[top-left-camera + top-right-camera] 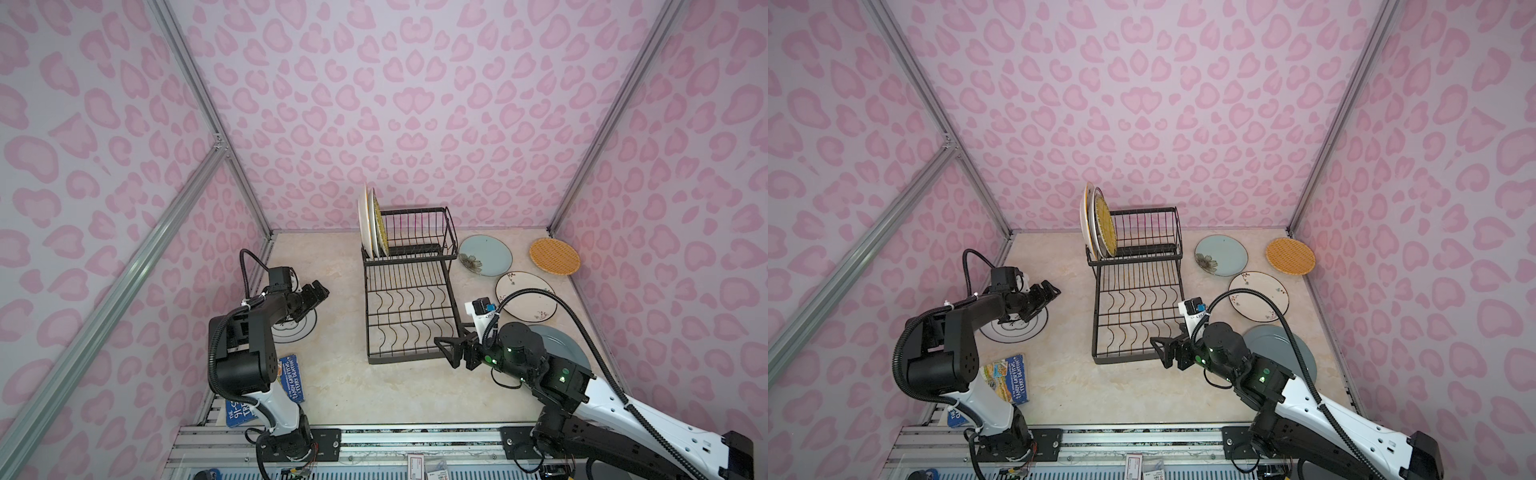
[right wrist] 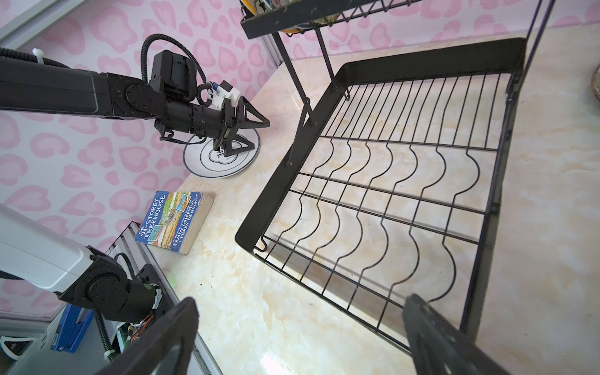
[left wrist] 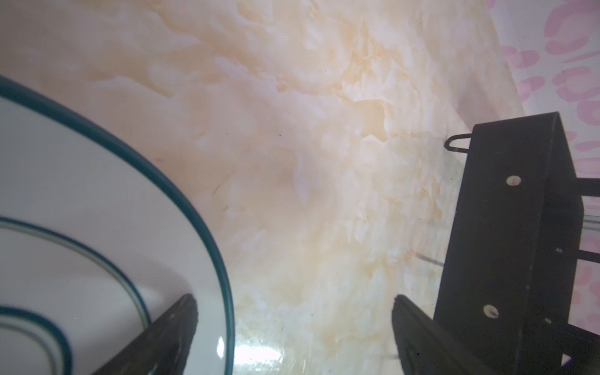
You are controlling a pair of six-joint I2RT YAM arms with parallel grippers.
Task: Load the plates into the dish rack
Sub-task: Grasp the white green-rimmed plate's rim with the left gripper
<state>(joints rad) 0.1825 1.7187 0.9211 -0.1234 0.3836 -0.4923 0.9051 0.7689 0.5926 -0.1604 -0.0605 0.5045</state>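
The black wire dish rack (image 1: 409,299) (image 1: 1138,299) (image 2: 389,194) stands mid-table, with three plates (image 1: 372,222) (image 1: 1098,222) upright in its raised tier. My left gripper (image 1: 322,291) (image 3: 295,302) is open over the edge of a white dark-ringed plate (image 1: 297,326) (image 3: 81,211) (image 2: 224,159); one finger is above its rim. My right gripper (image 1: 446,351) (image 2: 300,302) hangs open and empty at the rack's near corner. Right of the rack lie a pale blue flowered plate (image 1: 485,254), an orange woven plate (image 1: 555,256), a white sprigged plate (image 1: 525,296) and a grey-blue plate (image 1: 569,349), partly under my right arm.
A blue book (image 1: 291,378) (image 2: 175,220) lies near the left arm's base. Pink patterned walls close in the table on three sides. The rack's dark frame (image 3: 506,243) stands close beside the left gripper's outer finger.
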